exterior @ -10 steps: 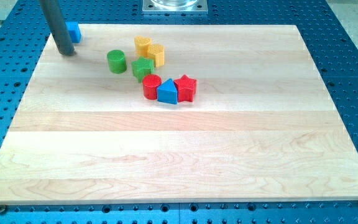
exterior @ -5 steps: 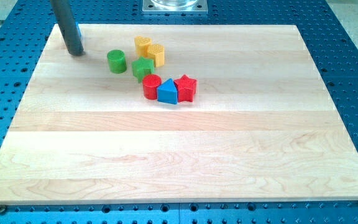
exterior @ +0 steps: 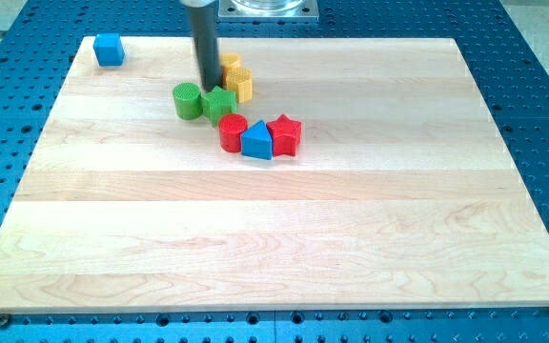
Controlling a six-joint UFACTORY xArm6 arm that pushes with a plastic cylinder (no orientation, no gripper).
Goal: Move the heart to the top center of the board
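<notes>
The yellow heart (exterior: pixel 230 64) lies near the board's top, left of centre, partly hidden behind my rod. My tip (exterior: pixel 208 89) rests just below and left of it, behind the green star (exterior: pixel 220 102), touching or nearly touching both. A yellow hexagon (exterior: pixel 241 85) sits against the heart's lower right.
A red cylinder (exterior: pixel 233 131), a blue triangle (exterior: pixel 256 141) and a red star (exterior: pixel 285 134) huddle just below the green star. A blue cube (exterior: pixel 110 50) sits at the board's top left corner. The wooden board (exterior: pixel 274 238) lies on a blue perforated table.
My rod has moved right from beside the blue cube to the cluster, uncovering the cube. The green cylinder has shifted slightly right and down, against the green star.
</notes>
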